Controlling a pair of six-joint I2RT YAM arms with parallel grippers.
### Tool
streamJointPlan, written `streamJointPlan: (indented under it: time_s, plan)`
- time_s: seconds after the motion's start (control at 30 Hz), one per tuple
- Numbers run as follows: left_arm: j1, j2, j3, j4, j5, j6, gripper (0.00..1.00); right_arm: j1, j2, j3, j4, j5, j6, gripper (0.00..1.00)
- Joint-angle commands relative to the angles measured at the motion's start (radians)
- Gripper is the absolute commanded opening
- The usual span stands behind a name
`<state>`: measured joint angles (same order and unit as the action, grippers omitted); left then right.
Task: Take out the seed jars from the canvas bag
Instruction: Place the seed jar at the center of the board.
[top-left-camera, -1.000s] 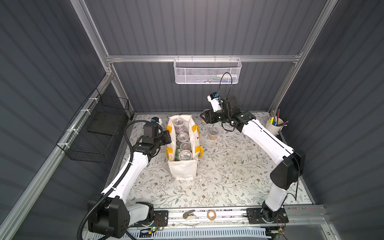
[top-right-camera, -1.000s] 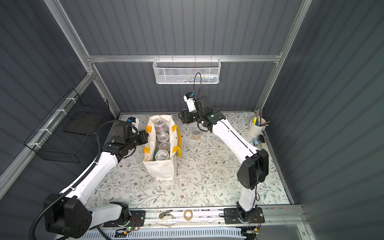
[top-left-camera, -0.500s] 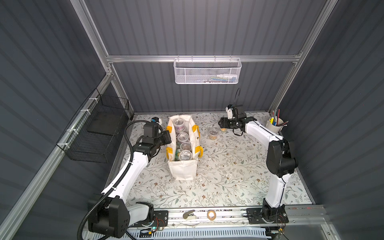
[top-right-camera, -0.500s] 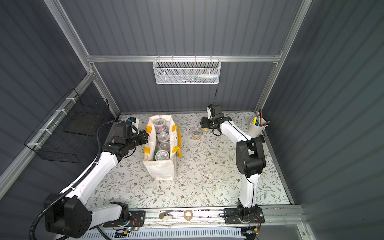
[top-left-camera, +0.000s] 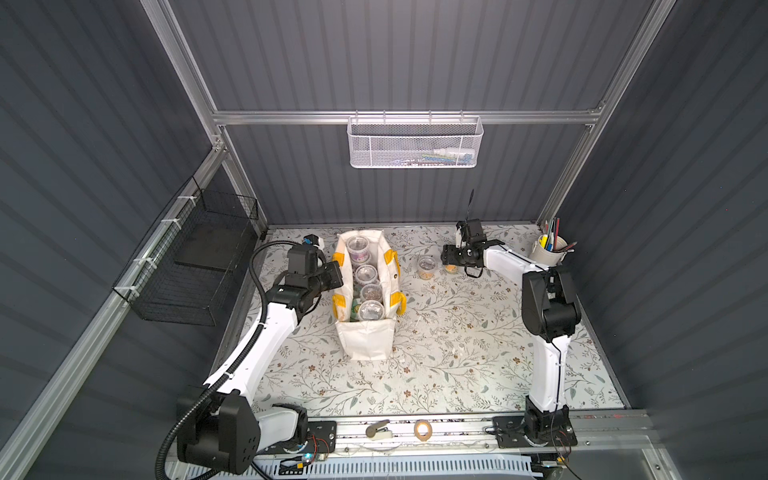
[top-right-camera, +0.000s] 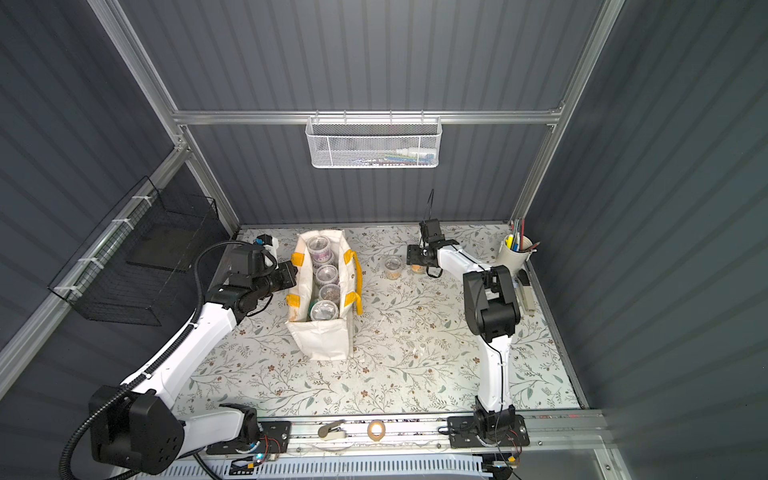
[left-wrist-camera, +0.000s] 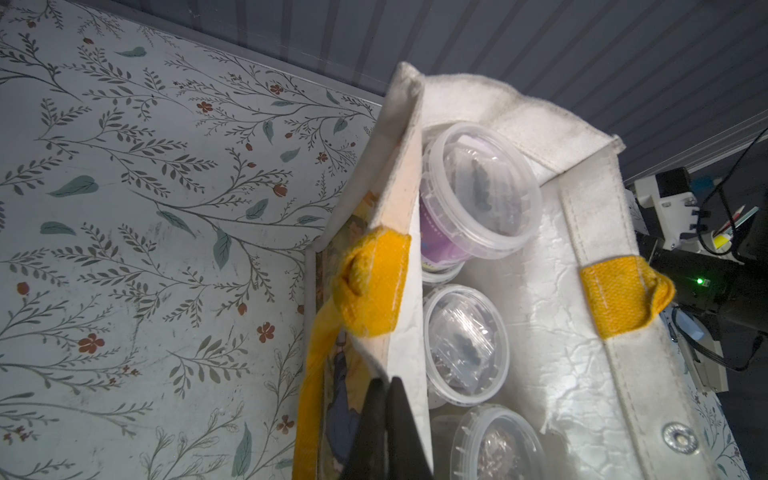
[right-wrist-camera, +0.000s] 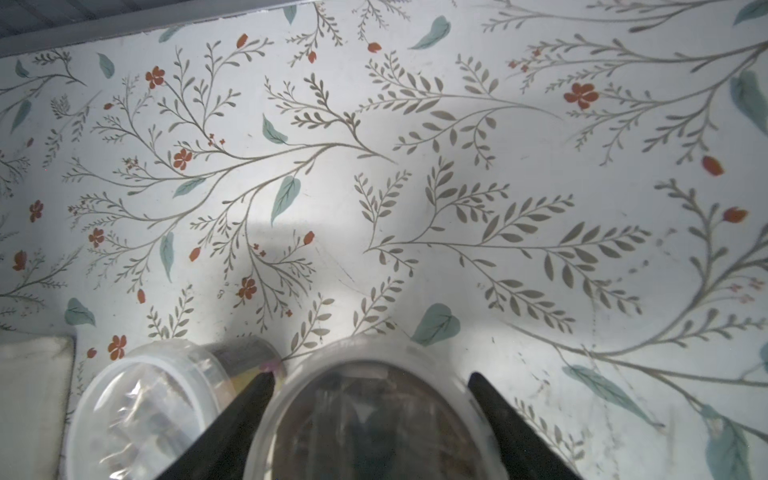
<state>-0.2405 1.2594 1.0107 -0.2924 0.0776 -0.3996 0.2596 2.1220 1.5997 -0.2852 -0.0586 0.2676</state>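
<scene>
The canvas bag (top-left-camera: 365, 340) (top-right-camera: 328, 340) stands upright left of the table's middle, with yellow handle patches (left-wrist-camera: 374, 282). A row of seed jars shows in its open top (top-left-camera: 365, 274) (top-right-camera: 327, 274), with a purple one (left-wrist-camera: 478, 187) at the far end. My left gripper (top-left-camera: 338, 274) (left-wrist-camera: 384, 390) is shut on the bag's left rim. Two seed jars stand on the table right of the bag, one (top-left-camera: 427, 267) (right-wrist-camera: 141, 407) free. The other (top-left-camera: 451, 269) (right-wrist-camera: 374, 415) sits between the open jaws of my right gripper (top-left-camera: 449, 262) (right-wrist-camera: 371, 376), with a gap at one fingertip (right-wrist-camera: 482, 386).
A white pen cup (top-left-camera: 548, 251) stands in the back right corner. A white mesh basket (top-left-camera: 413, 143) hangs on the back wall and a black wire basket (top-left-camera: 195, 257) on the left wall. A tape roll (top-left-camera: 422, 429) lies on the front rail.
My right arm has swung right from near the bag and come down beside the first table jar. Its jaws have spread around the jar under them. The left gripper and the bag have not moved.
</scene>
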Motion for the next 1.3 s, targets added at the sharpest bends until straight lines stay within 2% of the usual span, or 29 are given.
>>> streamJointPlan:
  time_s: [0.0,0.07,0.23,0.4,0.63,0.8,0.97,1.13,1.27]
  plan:
    - [0.001,0.016,0.016,-0.055,0.005,0.021,0.0,-0.005,0.002,0.019,0.008,0.002,0.019,0.72]
    - [0.001,0.017,0.016,-0.055,0.005,0.021,0.0,-0.005,0.005,0.016,0.007,-0.001,0.021,0.74]
    - [0.001,0.015,0.017,-0.058,0.004,0.018,0.0,-0.006,-0.012,-0.007,0.023,-0.009,0.019,0.87]
    - [0.001,0.012,0.02,-0.065,0.004,0.019,0.0,-0.005,-0.063,-0.006,0.033,-0.04,0.002,0.89]
    - [0.001,0.014,0.037,-0.078,0.004,0.031,0.0,0.034,-0.24,-0.051,0.191,-0.198,-0.047,0.88]
    - [0.001,0.016,0.039,-0.077,0.011,0.03,0.0,0.151,-0.309,0.035,0.157,-0.259,-0.172,0.87]
    - [0.001,0.004,0.039,-0.075,0.013,0.03,0.0,0.282,-0.3,0.142,0.108,-0.368,-0.288,0.87]
    - [0.001,-0.004,0.042,-0.086,0.013,0.034,0.0,0.367,-0.224,0.244,0.084,-0.41,-0.294,0.87]
    - [0.001,-0.017,0.039,-0.083,0.011,0.031,0.0,0.388,-0.156,0.314,0.067,-0.35,-0.245,0.88]
